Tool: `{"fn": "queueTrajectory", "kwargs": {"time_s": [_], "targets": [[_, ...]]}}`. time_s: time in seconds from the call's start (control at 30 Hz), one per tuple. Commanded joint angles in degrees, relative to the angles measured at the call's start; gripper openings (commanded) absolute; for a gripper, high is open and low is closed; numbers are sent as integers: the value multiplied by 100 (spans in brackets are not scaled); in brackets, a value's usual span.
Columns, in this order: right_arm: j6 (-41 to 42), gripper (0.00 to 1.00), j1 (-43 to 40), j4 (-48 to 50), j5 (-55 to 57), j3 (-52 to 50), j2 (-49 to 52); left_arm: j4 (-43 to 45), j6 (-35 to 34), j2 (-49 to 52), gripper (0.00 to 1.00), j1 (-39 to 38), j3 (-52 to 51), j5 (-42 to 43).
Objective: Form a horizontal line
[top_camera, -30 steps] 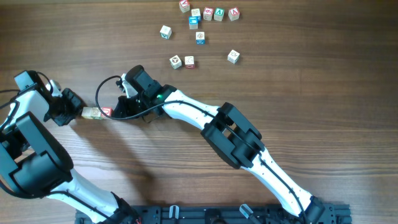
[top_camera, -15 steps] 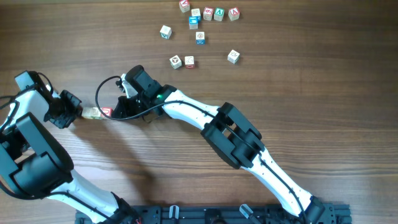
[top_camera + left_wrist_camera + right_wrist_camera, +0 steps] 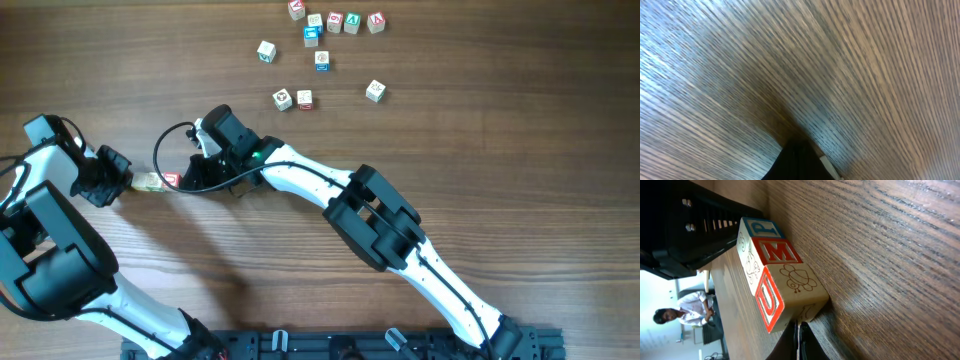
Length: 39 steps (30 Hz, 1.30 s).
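Observation:
The horizontal line (image 3: 158, 182) is a short row of pale wooden cubes lying on the table at the left, its right cube showing a red face. The right wrist view shows it as three touching cubes (image 3: 775, 275) with a blue P, a red M and a red U. My right gripper (image 3: 192, 174) is shut, and its closed fingertips (image 3: 798, 341) touch the U end of the row. My left gripper (image 3: 122, 182) sits at the row's left end. In its own view it is one dark closed wedge (image 3: 797, 162) with a pale cube edge (image 3: 829, 164) beside it.
Several loose letter cubes lie far from the row: a cluster at the top (image 3: 334, 22), single ones (image 3: 266, 50) (image 3: 322, 61) (image 3: 375, 91), and a pair (image 3: 294, 99) above my right gripper. A black cable (image 3: 160, 155) loops beside the right wrist.

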Motion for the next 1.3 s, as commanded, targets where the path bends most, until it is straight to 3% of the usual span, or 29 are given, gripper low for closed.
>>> {"fn": "queueTrajectory", "kwargs": {"time_s": [0.0,0.47,1.27], "targets": [[-105,5,2,52,-31,28,-2,-28,-52,-39,4,-4,-55,173],[-107,5,2,111,-31,28,-2,-22,-44,-39,4,-4,-55,337],[-120,5,-396,-848,568,39,-13,17,-31,-39,4,-2,-55,162]]}}
